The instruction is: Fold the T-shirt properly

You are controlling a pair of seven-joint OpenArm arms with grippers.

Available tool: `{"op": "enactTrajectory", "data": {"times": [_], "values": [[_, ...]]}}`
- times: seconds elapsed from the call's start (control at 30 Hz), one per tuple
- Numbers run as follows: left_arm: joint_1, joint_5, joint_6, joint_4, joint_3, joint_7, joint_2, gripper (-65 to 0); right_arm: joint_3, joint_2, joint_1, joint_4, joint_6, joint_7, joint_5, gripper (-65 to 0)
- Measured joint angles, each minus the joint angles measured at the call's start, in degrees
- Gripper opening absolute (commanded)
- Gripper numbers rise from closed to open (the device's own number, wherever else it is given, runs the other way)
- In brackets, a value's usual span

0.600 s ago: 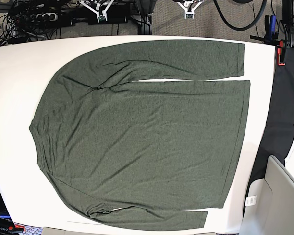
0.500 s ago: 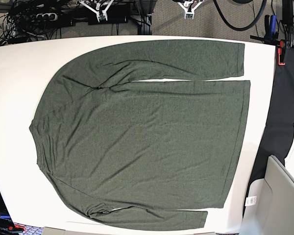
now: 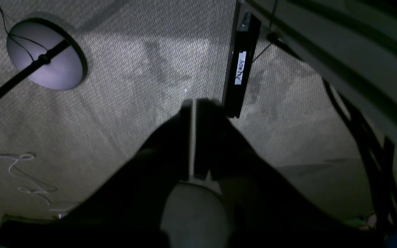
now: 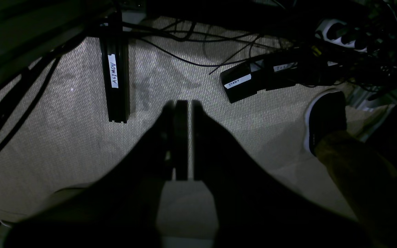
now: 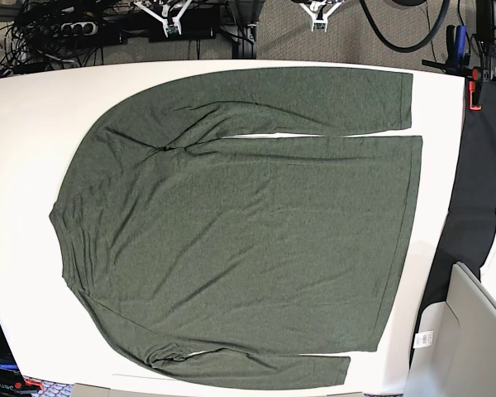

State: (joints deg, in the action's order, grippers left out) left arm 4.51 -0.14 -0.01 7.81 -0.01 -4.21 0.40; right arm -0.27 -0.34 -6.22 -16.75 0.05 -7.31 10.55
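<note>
T-shirt: we see the T-shirt [image 5: 240, 223] spread flat on the white counter [image 5: 25, 149], collar end toward the left of the base view and hem toward the right.
Sleeves: both long sleeves lie straight along the body, one along the far edge and one along the near edge; a thin strip of counter shows between each sleeve and the body.
Fabric: mostly smooth, with some creases where the far sleeve meets the body and around the near armpit.
Left gripper: we find the left gripper [image 3: 192, 103] clenched, fingers pressed together with only a sliver between them, nothing held. It hangs over the carpet [image 3: 133, 96], well away from the T-shirt.
Right gripper: the right gripper [image 4: 182, 103] is likewise clenched and carries nothing, pointing down at the carpet.
Floor under left gripper: a round lamp base [image 3: 45, 55] and a black bar with a white label [image 3: 240, 67].
Floor under right gripper: another labelled black bar [image 4: 115, 69], a tangle of cables [image 4: 357, 34] and a dark shoe [image 4: 324, 117].
Counter's right edge: a black cloth [image 5: 475, 190] hangs there, apart from the T-shirt.
</note>
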Motion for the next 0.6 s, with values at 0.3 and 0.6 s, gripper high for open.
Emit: {"op": "enactTrajectory", "data": {"times": [0.3,0.6], "values": [[0.24,0.0,0.0,0.0,0.0,-0.02,0.0,-64.9,0.0,0.0,-0.33,0.0,-0.02,0.0,0.0,-64.8],[1.09,-0.02,0.0,0.11,0.0,1.95,-0.02,-64.9,0.0,0.96,-1.4,-0.17,0.37,0.02,0.0,-64.8]]}}
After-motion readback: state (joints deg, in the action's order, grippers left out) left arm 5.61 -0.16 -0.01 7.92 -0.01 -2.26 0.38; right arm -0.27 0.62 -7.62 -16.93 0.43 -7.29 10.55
